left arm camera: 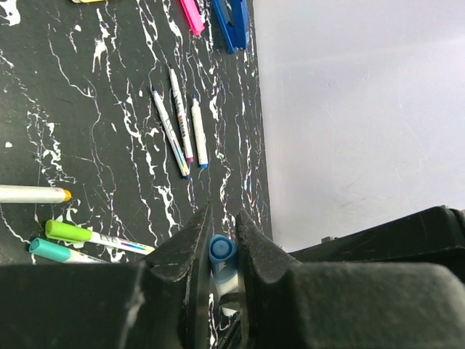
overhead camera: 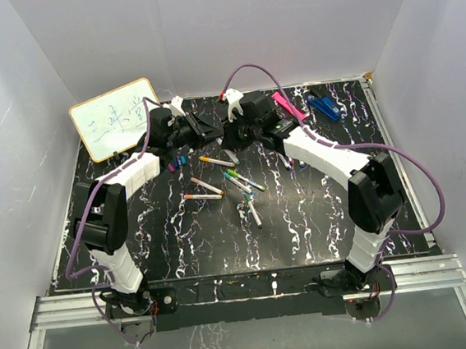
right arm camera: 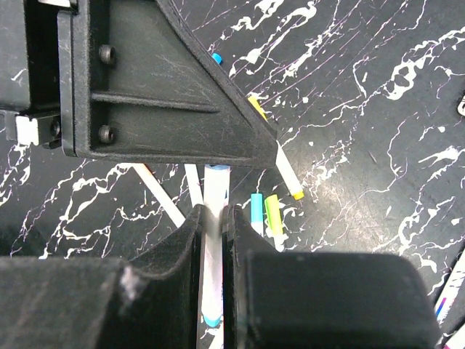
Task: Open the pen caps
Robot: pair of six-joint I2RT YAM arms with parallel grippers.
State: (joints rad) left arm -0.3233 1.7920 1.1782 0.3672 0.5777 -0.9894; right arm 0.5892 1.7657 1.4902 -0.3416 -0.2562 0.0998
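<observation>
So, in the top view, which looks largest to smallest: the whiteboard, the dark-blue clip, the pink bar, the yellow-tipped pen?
1. whiteboard
2. dark-blue clip and pink bar: too alike to rank
3. yellow-tipped pen, the thinnest

Pen caps: one blue cap gripped, the others on pens or loose on the table.
The blue cap is pinched between the fingers of the left end effector, its round end toward the camera, with a pale pen running down from it. On the table, a lime-green cap and a teal cap lie side by side, and a small yellow cap lies near them.
</observation>
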